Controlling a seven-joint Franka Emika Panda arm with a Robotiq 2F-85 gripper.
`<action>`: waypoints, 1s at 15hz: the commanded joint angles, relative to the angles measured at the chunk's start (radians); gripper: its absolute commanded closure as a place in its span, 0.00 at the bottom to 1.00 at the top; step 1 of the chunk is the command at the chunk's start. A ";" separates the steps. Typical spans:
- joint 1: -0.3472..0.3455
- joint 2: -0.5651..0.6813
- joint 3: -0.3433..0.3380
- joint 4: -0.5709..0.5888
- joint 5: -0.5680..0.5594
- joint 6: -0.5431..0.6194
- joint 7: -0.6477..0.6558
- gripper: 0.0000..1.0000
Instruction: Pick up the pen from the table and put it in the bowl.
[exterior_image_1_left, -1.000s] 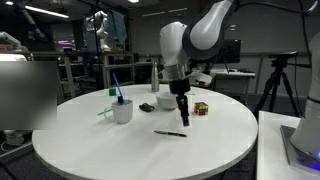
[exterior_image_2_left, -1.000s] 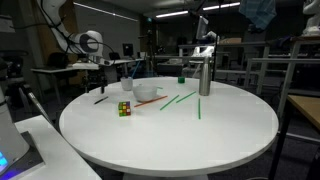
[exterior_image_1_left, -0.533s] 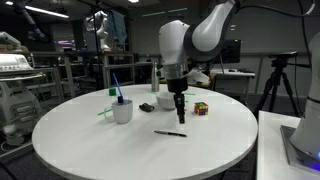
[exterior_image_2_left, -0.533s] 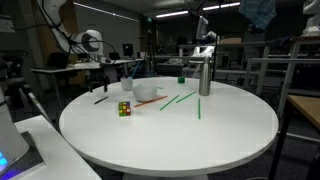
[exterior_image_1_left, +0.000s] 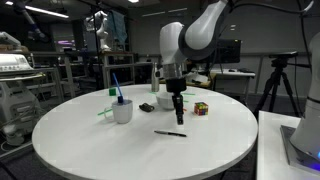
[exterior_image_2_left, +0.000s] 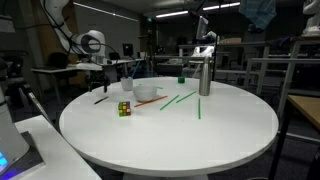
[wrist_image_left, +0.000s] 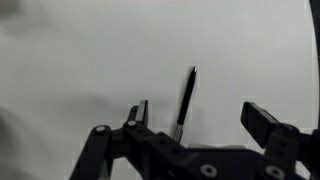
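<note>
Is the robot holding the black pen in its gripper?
No, in the wrist view the pen lies on the white table, and the gripper hangs open above it.

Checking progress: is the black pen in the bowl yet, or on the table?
On the table. The pen lies flat on it, beneath the open hand, away from the bowl.

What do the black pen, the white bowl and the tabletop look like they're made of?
Pen: probably plastic, matte black, with shiny silver parts. Bowl: smooth plain white, ceramic or plastic; too small to tell. Table: smooth white top, maybe laminate, even and seamless.
</note>
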 joint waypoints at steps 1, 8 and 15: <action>-0.039 0.054 0.022 0.037 0.089 0.008 -0.128 0.00; -0.066 0.123 0.037 0.101 0.121 -0.022 -0.217 0.00; -0.053 0.172 0.044 0.155 0.095 -0.005 -0.158 0.00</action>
